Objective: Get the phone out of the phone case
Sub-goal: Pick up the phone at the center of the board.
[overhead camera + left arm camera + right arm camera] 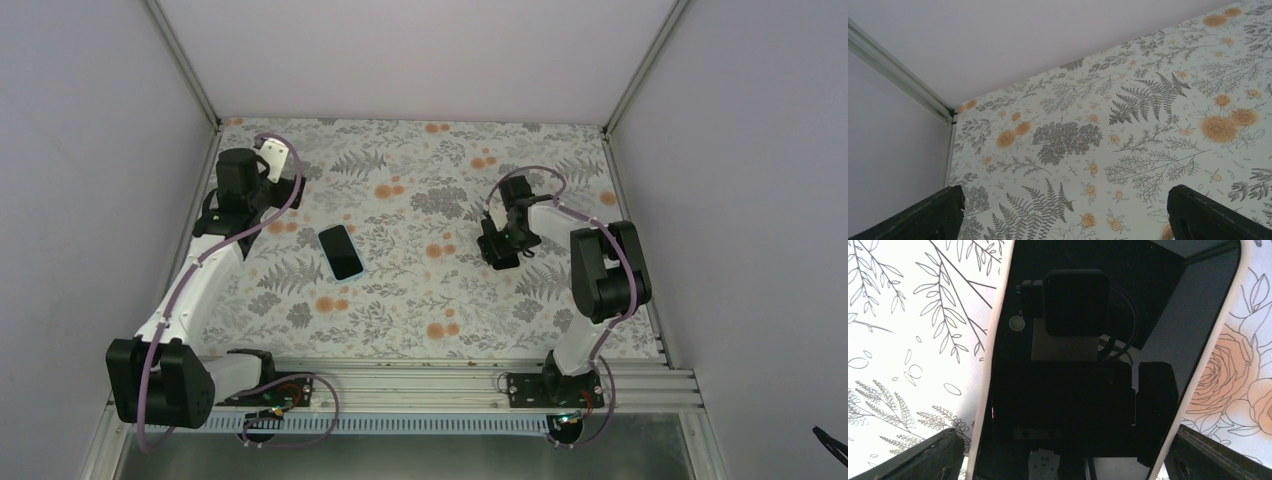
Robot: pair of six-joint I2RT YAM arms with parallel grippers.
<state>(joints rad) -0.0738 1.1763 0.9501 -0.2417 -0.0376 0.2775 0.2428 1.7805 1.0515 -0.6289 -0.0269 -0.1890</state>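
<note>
Judging from the pictures, nothing has been grabbed yet. Both pincers are spread wide with nothing in them. The left gripper (pixel 1065 195) is aimed at bare floral table (pixel 1148 75) near the far left corner. The right gripper (pixel 1066 432) is hung low over a phone (pixel 1073 390) lying screen up, with one finger to each side and neither seen touching it.

One odd bit: in the top view a phone (pixel 340 251) is laid flat between the arms, nearer the left one and well apart from the right gripper. That can't be the same one the right wrist camera shows, since that one sits right under the gripper.

On handling, the phone would be expected to be stiff, fairly dense and slick on that glossy glass, so the screen probably shouldn't be pinched or scraped. The case (pixel 987 370) shows as a pale rim wrapped round the edge. It looks rubbery, so it's guessed to be grippy and bendy.

Best bet: the long sides get clamped by one gripper while a corner lip of the case gets peeled back by the other. With it lying flat there's little to get under, so the whole thing could easily be slid across the table instead.
</note>
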